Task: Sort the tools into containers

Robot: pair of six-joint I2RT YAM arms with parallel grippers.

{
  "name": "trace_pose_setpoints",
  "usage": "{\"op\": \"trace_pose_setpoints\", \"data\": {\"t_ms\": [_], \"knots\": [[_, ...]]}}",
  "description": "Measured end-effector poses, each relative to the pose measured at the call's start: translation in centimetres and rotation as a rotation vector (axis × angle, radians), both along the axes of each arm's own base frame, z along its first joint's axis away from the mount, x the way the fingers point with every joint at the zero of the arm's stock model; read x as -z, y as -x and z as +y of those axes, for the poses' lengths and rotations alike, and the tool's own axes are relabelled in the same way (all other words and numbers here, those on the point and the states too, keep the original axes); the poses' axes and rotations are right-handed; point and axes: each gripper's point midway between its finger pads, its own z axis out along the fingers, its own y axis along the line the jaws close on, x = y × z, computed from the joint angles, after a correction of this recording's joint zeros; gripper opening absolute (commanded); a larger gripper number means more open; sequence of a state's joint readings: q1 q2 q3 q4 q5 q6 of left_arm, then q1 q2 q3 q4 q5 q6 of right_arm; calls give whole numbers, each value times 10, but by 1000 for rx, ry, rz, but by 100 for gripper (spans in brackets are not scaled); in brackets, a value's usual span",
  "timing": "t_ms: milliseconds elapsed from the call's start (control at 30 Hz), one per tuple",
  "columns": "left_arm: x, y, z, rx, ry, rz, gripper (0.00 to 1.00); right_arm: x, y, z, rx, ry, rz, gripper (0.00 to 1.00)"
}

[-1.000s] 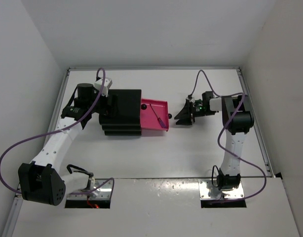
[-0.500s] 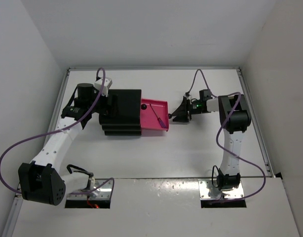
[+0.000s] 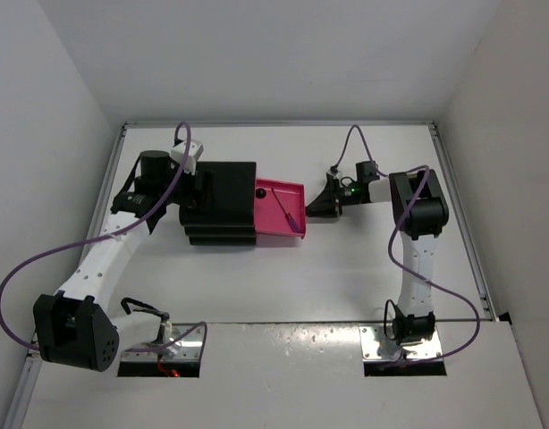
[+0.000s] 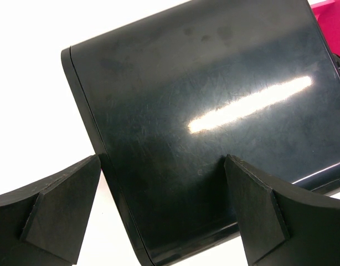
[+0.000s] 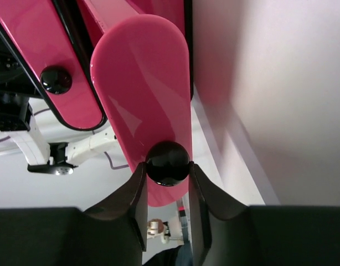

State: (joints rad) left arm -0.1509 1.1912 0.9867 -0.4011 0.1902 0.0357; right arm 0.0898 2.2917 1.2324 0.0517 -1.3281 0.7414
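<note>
Inside the pulled-out pink drawer lies a purple screwdriver, slanted from the back toward the near right corner. The drawer sticks out to the right of the black cabinet, which stands on the white bench. At the drawer's front the right jaws are clenched on its round black knob, one finger against either side. A second drawer with a second knob shows beside it. The left jaws stand released, wide apart over the cabinet's glossy top.
</note>
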Motion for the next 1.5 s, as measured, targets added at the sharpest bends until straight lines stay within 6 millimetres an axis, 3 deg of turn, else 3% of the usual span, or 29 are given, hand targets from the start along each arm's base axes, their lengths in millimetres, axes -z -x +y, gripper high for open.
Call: {"op": "trace_pose_setpoints", "data": {"t_ms": [100, 367, 600, 967, 1500], "knots": [[0, 0, 0, 0, 0, 0, 99, -1, 0, 0, -2, -5, -4, 6], [0, 0, 0, 0, 0, -1, 99, -5, -2, 0, 7, 8, -20, 4], [0, 0, 0, 0, 0, -1, 99, -30, -12, 8, 36, 65, -119, 1], [0, -2, 0, -1, 2, -2, 99, -37, 9, 50, -41, 79, -89, 0], [0, -3, -1, -1, 3, -4, 99, -42, 0, 104, -38, 29, -87, 3]]}}
